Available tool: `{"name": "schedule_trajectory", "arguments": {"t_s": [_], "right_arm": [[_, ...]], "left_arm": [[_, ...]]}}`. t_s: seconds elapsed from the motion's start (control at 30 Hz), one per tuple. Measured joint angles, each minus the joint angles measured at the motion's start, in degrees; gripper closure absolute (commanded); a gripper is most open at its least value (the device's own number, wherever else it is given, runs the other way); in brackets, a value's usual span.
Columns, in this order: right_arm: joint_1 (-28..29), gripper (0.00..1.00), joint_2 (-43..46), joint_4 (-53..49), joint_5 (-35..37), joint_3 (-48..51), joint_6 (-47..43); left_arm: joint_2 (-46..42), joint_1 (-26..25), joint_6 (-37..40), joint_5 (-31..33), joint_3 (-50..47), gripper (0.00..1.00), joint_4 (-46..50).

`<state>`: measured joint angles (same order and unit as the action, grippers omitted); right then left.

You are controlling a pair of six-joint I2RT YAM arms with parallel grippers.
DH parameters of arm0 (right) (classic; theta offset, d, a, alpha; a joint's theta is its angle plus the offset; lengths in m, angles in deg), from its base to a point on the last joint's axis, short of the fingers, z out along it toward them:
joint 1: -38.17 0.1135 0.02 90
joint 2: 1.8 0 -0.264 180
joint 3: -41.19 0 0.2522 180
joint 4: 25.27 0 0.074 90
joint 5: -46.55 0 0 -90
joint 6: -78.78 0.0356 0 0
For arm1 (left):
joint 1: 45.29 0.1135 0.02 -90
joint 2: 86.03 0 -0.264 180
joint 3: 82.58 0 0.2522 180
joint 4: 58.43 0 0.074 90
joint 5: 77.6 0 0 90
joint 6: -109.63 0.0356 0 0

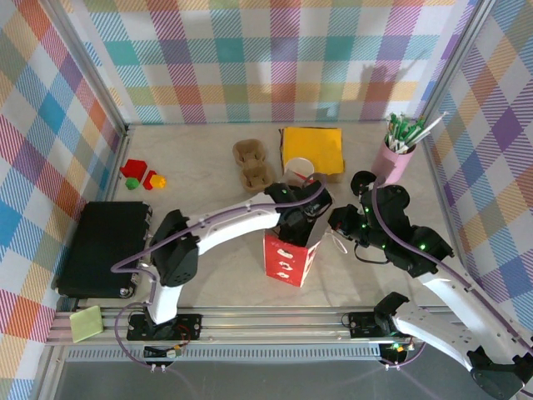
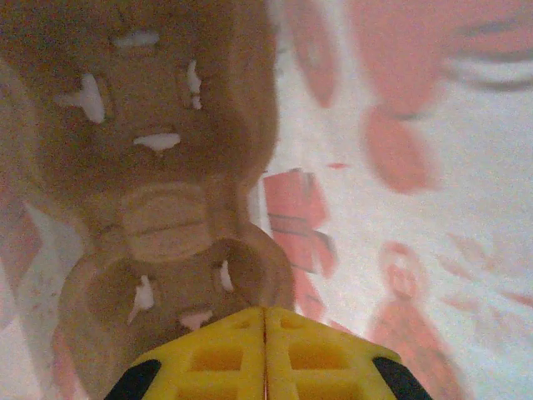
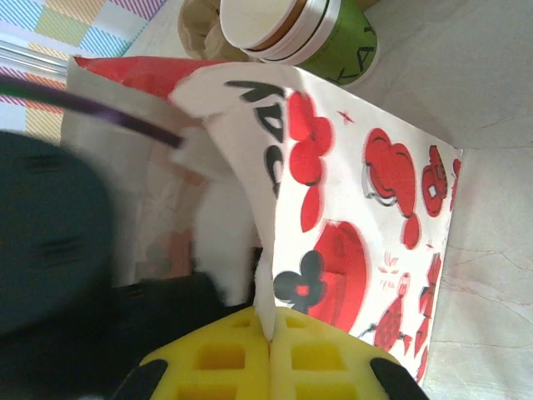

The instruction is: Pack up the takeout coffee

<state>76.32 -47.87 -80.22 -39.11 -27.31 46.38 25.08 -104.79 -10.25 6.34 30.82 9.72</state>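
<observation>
Table (image 1: 200, 179): bag (image 1: 283, 260), carrier (image 1: 252, 163), yellow napkins (image 1: 312, 148)

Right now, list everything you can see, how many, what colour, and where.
paper bag: one, red and white print, upright, front centre
carrier in the bag: one, brown pulp, on the bag's floor
carrier on the table: one, brown pulp, behind the bag
cloth: one, yellow, far centre
nested cups: one pile, white and green, at the cloth's near edge
holder: one, pink, holding green-and-white sticks, far right
toy blocks: several, red, green, yellow, far left
case: one, black, left edge
pad: one, pale green, near-left corner
left gripper: one, yellow fingers, shut, inside the bag
right gripper: one, yellow fingers, shut on the bag's top edge
</observation>
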Motion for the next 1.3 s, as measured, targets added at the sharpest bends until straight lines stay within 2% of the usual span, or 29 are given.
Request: {"name": "schedule_trajectory", "arguments": {"t_s": [0.27, 0.5, 0.8, 1.07, 1.3], "right_arm": [[0.00, 1.00, 0.11, 0.13, -0.46, -0.04, -0.22], [0.00, 1.00, -0.37, -0.28, -0.68, -0.09, -1.09], [0.00, 1.00, -0.70, 0.17, -1.73, -0.13, -2.89], [0.00, 1.00, -0.07, 3.91, -7.39, -0.07, -9.33], [0.52, 1.00, 7.15, 9.51, -13.64, 3.52, -16.55]], "left_arm": [[-7.50, 0.07, -0.74, 0.13, 2.51, 0.89, 2.62], [-9.18, 0.00, -0.68, 2.32, 5.31, 0.90, 3.65], [-11.69, 0.00, -0.50, 1.88, 5.29, 0.89, 3.48], [-27.02, 1.40, 0.15, -2.05, 5.29, 0.86, -3.65], [-39.43, 9.27, 2.19, 0.85, 3.28, 0.86, -5.62]]}}
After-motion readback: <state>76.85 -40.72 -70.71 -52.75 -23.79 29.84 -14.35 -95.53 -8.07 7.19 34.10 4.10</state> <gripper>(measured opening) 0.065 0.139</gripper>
